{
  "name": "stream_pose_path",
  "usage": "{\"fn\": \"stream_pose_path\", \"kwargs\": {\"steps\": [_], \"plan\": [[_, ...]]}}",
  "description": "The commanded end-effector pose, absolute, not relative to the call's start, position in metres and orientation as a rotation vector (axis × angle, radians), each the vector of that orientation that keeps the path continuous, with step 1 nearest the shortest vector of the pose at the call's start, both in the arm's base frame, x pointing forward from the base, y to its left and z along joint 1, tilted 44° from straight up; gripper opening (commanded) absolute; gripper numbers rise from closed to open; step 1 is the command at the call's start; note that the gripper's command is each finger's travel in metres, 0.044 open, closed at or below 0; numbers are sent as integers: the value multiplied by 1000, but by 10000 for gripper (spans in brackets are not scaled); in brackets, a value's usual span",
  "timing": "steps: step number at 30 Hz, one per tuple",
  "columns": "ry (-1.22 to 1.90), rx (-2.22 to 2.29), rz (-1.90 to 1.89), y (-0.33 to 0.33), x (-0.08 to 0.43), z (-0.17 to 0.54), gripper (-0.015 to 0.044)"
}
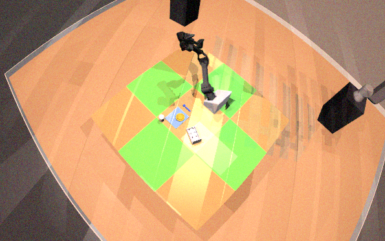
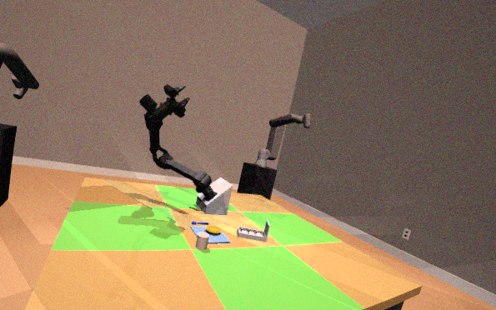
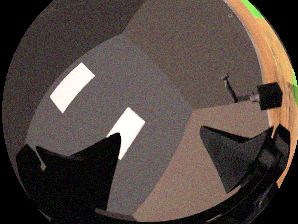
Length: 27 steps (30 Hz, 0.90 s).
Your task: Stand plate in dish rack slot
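Gripper (image 1: 190,42) (image 2: 184,95) (image 3: 162,133) raised high, well apart from plate; fingers spread nearly full width, nothing between them. Yellow plate (image 1: 180,117) (image 2: 213,230) lay flat on blue mat (image 1: 176,125) (image 2: 222,239), outside rack. Dish rack (image 1: 193,135) (image 2: 253,237) stood near mat, apart from it. Blue utensil (image 1: 186,108) (image 2: 200,223) just beside mat. Pale cup (image 1: 161,117) (image 2: 202,241) upright by mat's edge. Arm (image 1: 205,72) (image 2: 181,167) rose from light-coloured wedge-shaped base (image 1: 226,95) (image 2: 222,205). Wrist view: both fingers, ceiling lights (image 3: 72,87), walls.

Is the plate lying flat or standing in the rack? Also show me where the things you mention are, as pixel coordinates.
Flat: the yellow plate (image 1: 180,116) (image 2: 213,230) lies on the blue cloth (image 1: 175,124) (image 2: 221,239), beside the rack (image 1: 193,135) (image 2: 253,237).
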<state>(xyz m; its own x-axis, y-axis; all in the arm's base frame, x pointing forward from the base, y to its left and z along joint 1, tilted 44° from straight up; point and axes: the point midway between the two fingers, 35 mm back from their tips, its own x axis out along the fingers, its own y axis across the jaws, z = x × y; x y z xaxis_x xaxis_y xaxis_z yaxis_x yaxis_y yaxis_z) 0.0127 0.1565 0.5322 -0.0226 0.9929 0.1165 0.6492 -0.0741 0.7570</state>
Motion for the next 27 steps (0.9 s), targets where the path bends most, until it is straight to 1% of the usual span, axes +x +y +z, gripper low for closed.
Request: {"fn": "stream_pose_path", "kwargs": {"steps": [1,13,27], "plan": [[1709,1769,913,157,14,532,400],[1470,1855,781,172,91,510,400],[1206,1844,550,175,179,463,400]]}}
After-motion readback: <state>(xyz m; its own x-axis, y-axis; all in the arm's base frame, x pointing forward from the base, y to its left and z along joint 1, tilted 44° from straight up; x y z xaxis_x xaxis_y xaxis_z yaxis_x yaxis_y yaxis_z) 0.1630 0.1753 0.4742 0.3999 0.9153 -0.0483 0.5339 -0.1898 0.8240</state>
